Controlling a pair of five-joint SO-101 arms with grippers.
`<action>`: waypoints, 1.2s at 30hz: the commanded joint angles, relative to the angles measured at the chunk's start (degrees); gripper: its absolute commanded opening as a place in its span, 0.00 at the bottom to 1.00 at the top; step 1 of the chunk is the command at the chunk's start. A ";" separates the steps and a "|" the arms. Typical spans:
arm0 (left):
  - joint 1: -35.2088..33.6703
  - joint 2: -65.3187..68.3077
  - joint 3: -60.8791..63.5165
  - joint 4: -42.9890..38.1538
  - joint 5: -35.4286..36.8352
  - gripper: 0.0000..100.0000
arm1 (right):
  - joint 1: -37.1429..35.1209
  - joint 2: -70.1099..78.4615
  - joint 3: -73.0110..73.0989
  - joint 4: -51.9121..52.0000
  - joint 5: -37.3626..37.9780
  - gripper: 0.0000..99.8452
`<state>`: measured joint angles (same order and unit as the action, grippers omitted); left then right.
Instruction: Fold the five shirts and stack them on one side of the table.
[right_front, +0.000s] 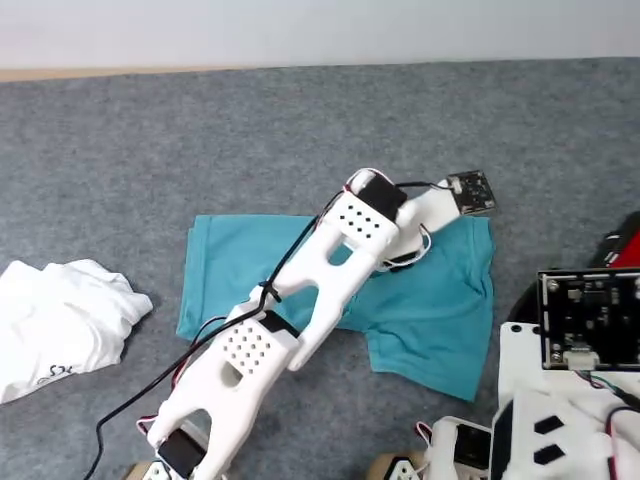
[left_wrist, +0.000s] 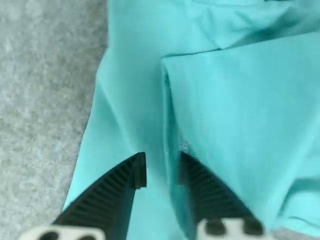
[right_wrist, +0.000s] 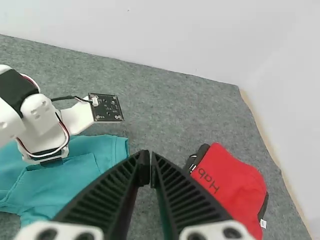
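Centre frame in the overhead view, a teal shirt lies on the grey table, mostly flat, with one sleeve side turned in and its lower right corner askew. The left arm stretches across it. The left hand sits low over the cloth with its jaws parted a little, straddling a raised crease and holding nothing. A crumpled white shirt lies at the left edge, unfolded. A red garment sits bundled at the right edge; whether it is folded is unclear. The right hand is closed and empty. Most of the folding and stacking appears to remain.
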<state>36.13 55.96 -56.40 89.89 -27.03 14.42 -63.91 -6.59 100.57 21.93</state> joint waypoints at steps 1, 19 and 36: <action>-1.32 -0.88 -1.80 -1.14 0.26 0.17 | 0.75 -0.04 0.09 2.15 -0.70 0.01; 0.88 -4.04 -15.60 10.73 0.35 0.13 | 0.75 0.04 0.18 2.15 -0.70 0.01; 17.41 -14.77 18.86 10.64 2.81 0.19 | 0.75 0.04 0.18 2.15 -0.53 0.01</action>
<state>51.96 45.67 -39.78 98.86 -24.92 14.42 -63.91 -6.59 100.57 21.93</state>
